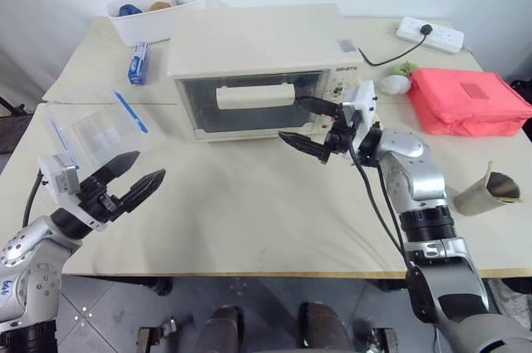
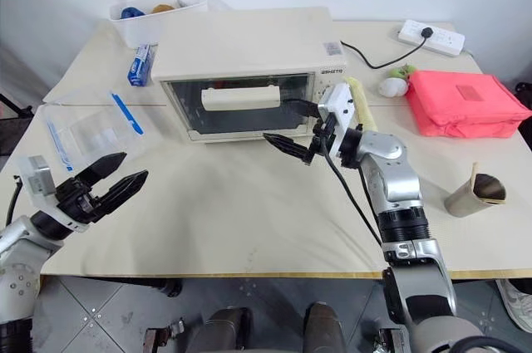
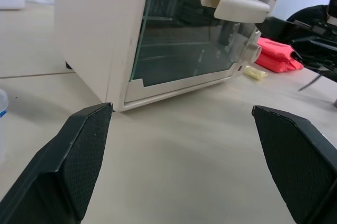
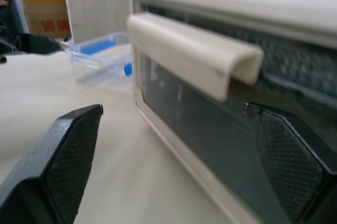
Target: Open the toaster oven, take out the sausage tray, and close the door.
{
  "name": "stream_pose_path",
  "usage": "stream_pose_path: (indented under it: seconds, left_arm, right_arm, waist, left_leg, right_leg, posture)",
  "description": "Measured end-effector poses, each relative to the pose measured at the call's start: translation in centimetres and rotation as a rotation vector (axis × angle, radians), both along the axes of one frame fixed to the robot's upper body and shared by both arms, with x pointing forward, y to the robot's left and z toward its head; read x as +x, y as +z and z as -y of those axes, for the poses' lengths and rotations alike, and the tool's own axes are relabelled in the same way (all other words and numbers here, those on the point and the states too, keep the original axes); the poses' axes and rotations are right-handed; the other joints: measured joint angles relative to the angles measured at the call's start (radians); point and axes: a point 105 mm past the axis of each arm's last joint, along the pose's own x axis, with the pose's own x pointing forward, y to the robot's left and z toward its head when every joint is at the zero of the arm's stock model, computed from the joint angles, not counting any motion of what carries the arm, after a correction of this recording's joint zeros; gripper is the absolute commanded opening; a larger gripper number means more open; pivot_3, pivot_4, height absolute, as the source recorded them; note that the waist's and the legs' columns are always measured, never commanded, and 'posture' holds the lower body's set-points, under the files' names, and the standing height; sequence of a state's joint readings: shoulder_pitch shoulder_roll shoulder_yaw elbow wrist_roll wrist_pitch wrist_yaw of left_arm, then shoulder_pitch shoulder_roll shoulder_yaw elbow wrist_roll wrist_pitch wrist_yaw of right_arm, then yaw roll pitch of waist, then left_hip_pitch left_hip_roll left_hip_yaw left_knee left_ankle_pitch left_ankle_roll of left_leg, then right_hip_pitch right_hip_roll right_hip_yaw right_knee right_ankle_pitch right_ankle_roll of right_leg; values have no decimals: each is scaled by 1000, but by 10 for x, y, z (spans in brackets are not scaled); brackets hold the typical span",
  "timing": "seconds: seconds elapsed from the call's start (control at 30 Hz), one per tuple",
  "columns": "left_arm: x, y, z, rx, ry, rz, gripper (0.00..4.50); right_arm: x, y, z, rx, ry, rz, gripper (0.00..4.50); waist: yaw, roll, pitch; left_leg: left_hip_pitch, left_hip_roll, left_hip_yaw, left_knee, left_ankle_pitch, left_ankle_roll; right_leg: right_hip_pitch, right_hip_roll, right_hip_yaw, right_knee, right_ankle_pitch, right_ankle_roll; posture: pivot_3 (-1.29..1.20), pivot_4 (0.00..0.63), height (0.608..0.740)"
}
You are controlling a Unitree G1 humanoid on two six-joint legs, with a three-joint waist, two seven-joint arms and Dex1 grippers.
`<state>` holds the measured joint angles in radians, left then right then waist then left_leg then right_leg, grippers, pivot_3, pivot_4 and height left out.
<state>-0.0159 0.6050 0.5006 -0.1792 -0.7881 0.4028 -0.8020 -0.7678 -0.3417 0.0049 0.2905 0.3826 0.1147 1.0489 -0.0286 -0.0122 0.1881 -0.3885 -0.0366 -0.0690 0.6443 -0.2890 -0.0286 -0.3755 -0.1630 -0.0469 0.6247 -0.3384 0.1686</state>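
Oven [image 1: 258,46]: on the table [image 1: 249,212], far centre, cord running right to a power strip [image 1: 430,33].
Door [image 1: 249,108]: shut, glass front facing near; handle [image 1: 254,95] across its upper part.
Tray: cannot be made out behind the glass.
Right gripper [image 1: 306,123]: jaws wide apart, empty, pointing left, just in front of the door's right end, beside the handle.
Left gripper [image 1: 133,172]: jaws wide apart, empty, near left, well apart from the oven.
Clear container [image 1: 100,129]: left of the oven.
Red bag [image 1: 465,100]: far right.
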Motion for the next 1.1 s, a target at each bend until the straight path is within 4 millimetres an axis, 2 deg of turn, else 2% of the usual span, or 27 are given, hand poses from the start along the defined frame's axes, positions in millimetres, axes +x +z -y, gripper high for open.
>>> stream_pose_path:
  seconds: [0.17, 0.3, 0.47, 0.57, 0.67, 0.77, 0.83, 0.93, 1.0, 1.07, 1.1]
  left_arm:
    - [-1, 1, 1, -11, -17, 1, 4492]
    - [-2, 4, 4, -37, -42, 9, 4492]
    - [-2, 15, 10, -66, -103, 21, 4492]
    - [0, 34, 10, -51, -139, 48, 4492]
    - [4, 50, 8, -62, -152, 77, 3891]
    - [29, 74, 2, -109, -117, 145, 2994]
    - [55, 85, 6, -97, -93, 180, 2452]
    - [84, 75, 27, -73, -118, 143, 1481]
    - [90, 64, 26, -60, -111, 115, 863]
    - [93, 51, 35, -19, -158, 76, 210]
    - [94, 46, 42, -8, -187, 63, 27]
  right_arm:
    - [-6, 3, -10, 12, 71, 6, 4500]
    - [-15, -2, -9, -39, 107, 11, 4500]
    - [-27, -15, -4, -131, 149, 37, 4500]
    - [-34, -24, -1, -171, 167, 58, 4500]
    - [-38, -29, 0, -201, 178, 77, 4500]
    - [-39, -31, 1, -232, 163, 124, 4500]
    - [-38, -32, 0, -232, 151, 140, 4500]
    - [-40, -33, -6, -229, 159, 161, 4500]
    - [-40, -35, -5, -230, 156, 161, 4500]
    - [-40, -35, -5, -228, 150, 166, 4500]
    - [-40, -34, -5, -226, 145, 168, 4500]
  waist:
    - [0, 0, 0]
    - [-1, 0, 0]
    - [0, 0, 0]
    - [0, 0, 0]
    - [-1, 0, 0]
    - [2, 0, 1]
    - [5, 0, 1]
    - [-3, 0, 1]
    - [-9, -1, 1]
    - [-6, -1, 1]
    - [-4, -1, 1]
  left_leg:
    - [0, 0, 0, 0, 0, 0]
    - [0, 0, 0, -1, 0, 0]
    - [0, 0, 0, 0, 0, 0]
    - [0, 0, 0, 0, 0, 0]
    - [0, 0, 0, 0, -1, 0]
    - [-1, 0, 1, 2, 0, 0]
    - [-1, -1, 5, 3, 0, 0]
    - [-1, -1, 7, 1, 0, 0]
    - [-1, 0, 8, 0, -1, 0]
    - [-1, 0, 6, 0, -1, 0]
    - [-1, 0, 6, 1, -1, 0]
  right_leg:
    - [0, 0, 0, 0, 0, 0]
    - [0, 0, 0, 0, 0, 0]
    - [0, 0, 0, 0, 0, 0]
    - [0, 0, 0, 0, 0, 0]
    - [0, 0, 0, 0, 0, 0]
    - [0, 1, -3, 1, 0, 0]
    - [1, 1, -4, 1, 0, 0]
    - [0, 0, -4, 1, 1, 1]
    - [-1, 0, -7, 1, 1, 1]
    - [-1, 0, -9, 1, 1, 1]
    - [-1, -1, -9, 1, 1, 1]
  posture:
    - [0, 150, 740]
    - [0, 150, 740]
    - [0, 150, 740]
    - [0, 150, 740]
    - [0, 150, 740]
    - [0, 150, 740]
    - [0, 150, 740]
    - [0, 150, 740]
    - [0, 150, 740]
    - [0, 150, 740]
    - [0, 150, 740]
